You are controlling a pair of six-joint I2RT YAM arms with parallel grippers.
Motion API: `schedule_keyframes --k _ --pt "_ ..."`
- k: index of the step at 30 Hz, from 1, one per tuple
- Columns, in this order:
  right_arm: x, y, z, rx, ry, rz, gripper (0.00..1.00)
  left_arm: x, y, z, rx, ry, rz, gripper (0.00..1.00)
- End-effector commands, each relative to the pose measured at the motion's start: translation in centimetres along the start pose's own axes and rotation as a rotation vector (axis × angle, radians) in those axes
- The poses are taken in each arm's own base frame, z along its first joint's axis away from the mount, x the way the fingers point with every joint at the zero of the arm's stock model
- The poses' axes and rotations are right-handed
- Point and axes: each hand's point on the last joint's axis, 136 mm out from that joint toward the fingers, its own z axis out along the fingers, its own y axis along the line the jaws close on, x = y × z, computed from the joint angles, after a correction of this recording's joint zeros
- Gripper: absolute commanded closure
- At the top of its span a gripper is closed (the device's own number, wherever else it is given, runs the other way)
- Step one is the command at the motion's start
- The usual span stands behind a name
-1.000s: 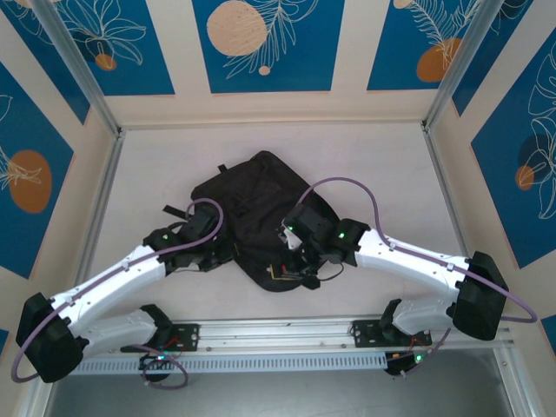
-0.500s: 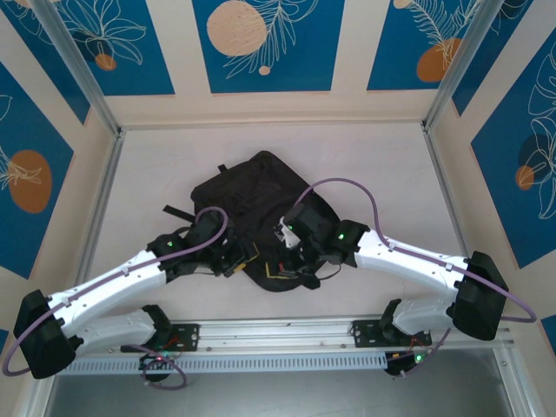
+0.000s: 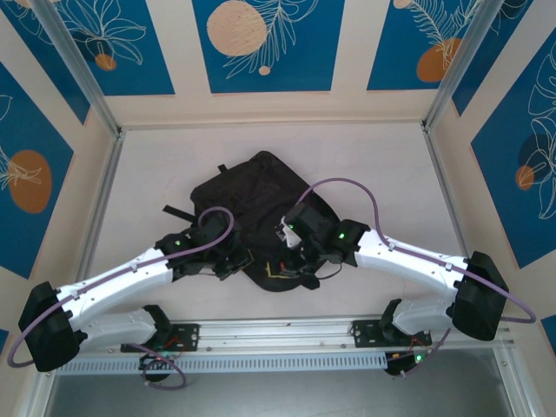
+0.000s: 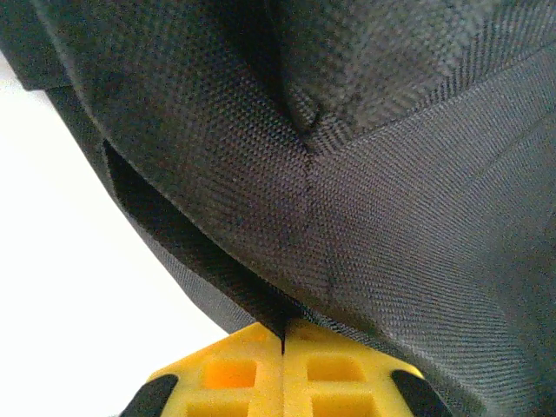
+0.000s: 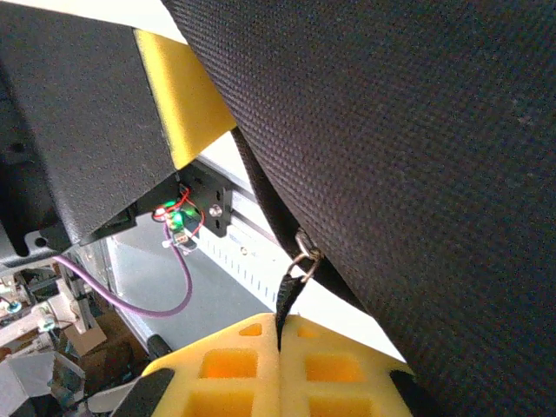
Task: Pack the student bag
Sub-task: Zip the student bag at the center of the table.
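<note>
Our left jaws are clenched, yellow pads (image 4: 330, 373) pressed flat together and nipping a fold of the student bag (image 3: 252, 195), black weave looming just ahead of them. Our right jaws are clenched on the zipper pull (image 5: 287, 304), fabric spreading up to their right. The bag lies on the counter (image 3: 391, 174) between both jaws

student bag (image 3: 252, 187) black, fine weave; left gripper (image 4: 283, 343), right gripper (image 5: 280, 347) yellow-padded; wall panels (image 3: 304, 52) blue, maybe leaf-patterned.
</note>
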Motion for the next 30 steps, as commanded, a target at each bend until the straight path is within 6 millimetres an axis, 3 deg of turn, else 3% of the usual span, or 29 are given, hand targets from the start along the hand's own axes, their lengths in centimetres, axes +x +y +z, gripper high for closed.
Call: schedule_keyframes --k 1,8,14,18,25,30 --pt "0.6 -0.4 -1.0 0.034 0.046 -0.006 1.0 -1.1 1.7 -0.4 -0.079 -0.071 0.036 1.0" --pt "1.4 -0.8 -3.1 0.085 0.099 -0.008 1.0 -2.6 2.3 -2.0 -0.096 -0.125 0.092 1.0" --pt "1.6 -0.6 -3.3 0.083 0.129 -0.024 1.0 -3.5 2.8 -2.8 -0.105 -0.128 0.12 1.0" --pt "1.1 1.2 -2.8 0.033 0.131 -0.064 1.0 -3.7 2.4 -3.1 -0.11 -0.104 0.192 1.0" --pt "-1.7 3.8 1.1 0.027 0.178 -0.113 1.0 -4.6 0.3 -4.7 -0.128 -0.063 0.411 1.0" --pt "-4.5 8.2 1.9 -0.043 0.193 -0.167 1.0 -5.4 1.0 -6.2 -0.172 -0.087 0.493 1.0"
